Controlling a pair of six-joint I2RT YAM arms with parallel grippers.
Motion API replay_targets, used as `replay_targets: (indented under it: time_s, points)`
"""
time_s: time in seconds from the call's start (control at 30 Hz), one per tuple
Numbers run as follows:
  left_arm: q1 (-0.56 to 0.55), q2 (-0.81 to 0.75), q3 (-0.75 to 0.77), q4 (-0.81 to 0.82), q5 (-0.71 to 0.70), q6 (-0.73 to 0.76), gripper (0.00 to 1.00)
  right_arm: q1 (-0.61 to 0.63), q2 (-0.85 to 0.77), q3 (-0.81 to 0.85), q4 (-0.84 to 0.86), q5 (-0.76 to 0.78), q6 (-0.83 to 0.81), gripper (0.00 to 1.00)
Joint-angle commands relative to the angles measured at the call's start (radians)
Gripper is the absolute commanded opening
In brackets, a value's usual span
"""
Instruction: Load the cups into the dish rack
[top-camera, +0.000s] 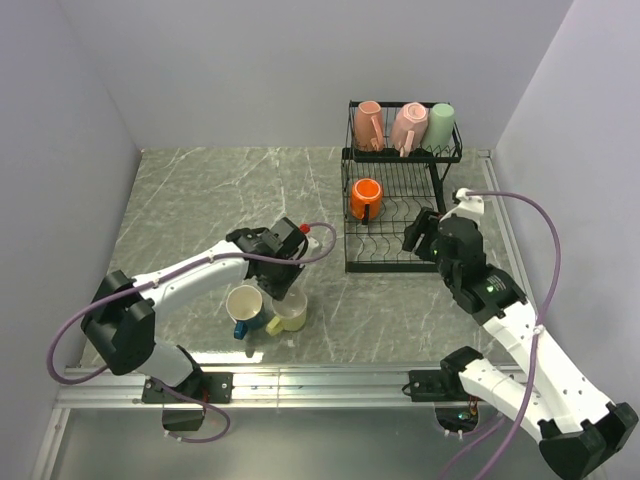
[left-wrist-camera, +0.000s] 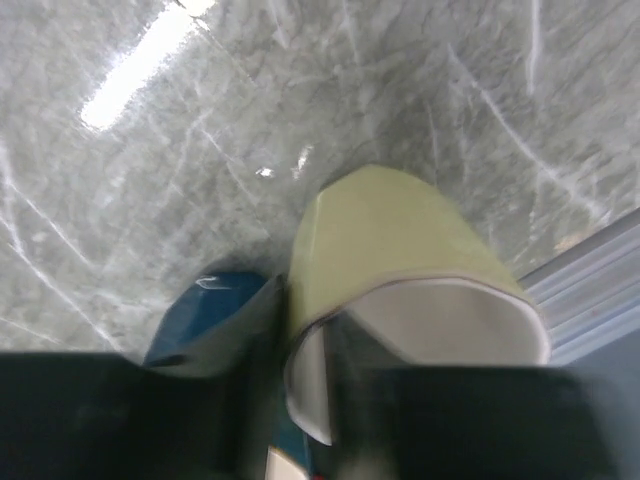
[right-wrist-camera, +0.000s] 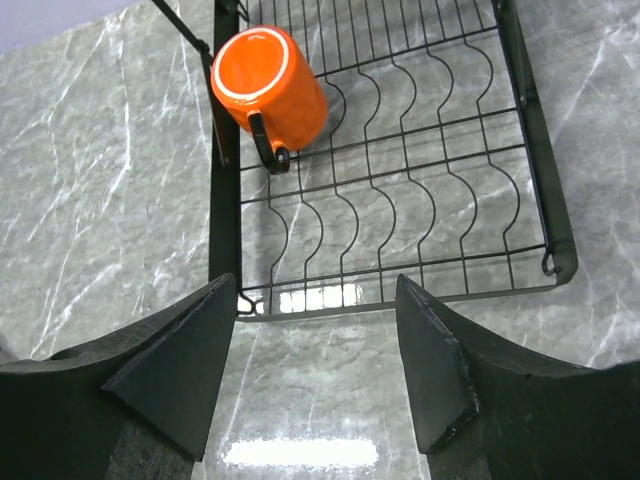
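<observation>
A pale yellow cup (top-camera: 291, 319) (left-wrist-camera: 380, 230) stands upright on the table, touching a blue cup (top-camera: 246, 305) (left-wrist-camera: 205, 320). My left gripper (top-camera: 287, 291) (left-wrist-camera: 315, 390) comes down on the yellow cup's rim, one finger inside and one between the two cups, shut on its wall. The black dish rack (top-camera: 400, 262) (right-wrist-camera: 540, 200) holds two pink cups (top-camera: 368, 125) (top-camera: 407, 127) and a pale green cup (top-camera: 441, 123) in its upper basket. An orange cup (top-camera: 365, 198) (right-wrist-camera: 270, 85) lies on the lower shelf. My right gripper (top-camera: 420, 232) (right-wrist-camera: 318, 365) hovers open and empty at the rack's near edge.
The grey marble table (top-camera: 200, 200) is walled on three sides. A metal rail (top-camera: 320, 385) runs along the near edge beside the arm bases. Purple cables trail from both arms.
</observation>
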Motion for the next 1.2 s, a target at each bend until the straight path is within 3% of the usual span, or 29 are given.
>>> replay_targets:
  time_s: [0.0, 0.1, 0.5, 0.63, 0.87, 1.17]
  points:
    - [-0.004, 0.006, 0.049, 0.007, 0.01, -0.007, 0.15, 0.002, -0.04, -0.016, -0.015, 0.041, 0.003, 0.71]
    - [-0.005, 0.012, 0.053, 0.008, 0.016, -0.007, 0.0, 0.0, -0.063, -0.027, -0.018, 0.049, 0.005, 0.71]
    - [0.02, -0.043, 0.201, 0.002, 0.042, -0.058, 0.0, 0.002, -0.06, 0.027, 0.012, -0.057, 0.017, 0.71]
    - [0.148, -0.054, 0.274, 0.013, 0.18, -0.116, 0.0, 0.002, -0.052, 0.045, 0.072, -0.273, 0.02, 0.73]
    - [0.235, -0.063, 0.385, 0.055, 0.266, -0.21, 0.0, 0.0, 0.017, 0.094, 0.167, -0.595, 0.072, 0.82]
    - [0.307, -0.177, 0.27, 0.426, 0.559, -0.487, 0.0, -0.001, 0.054, 0.029, 0.453, -0.927, 0.296, 0.84]
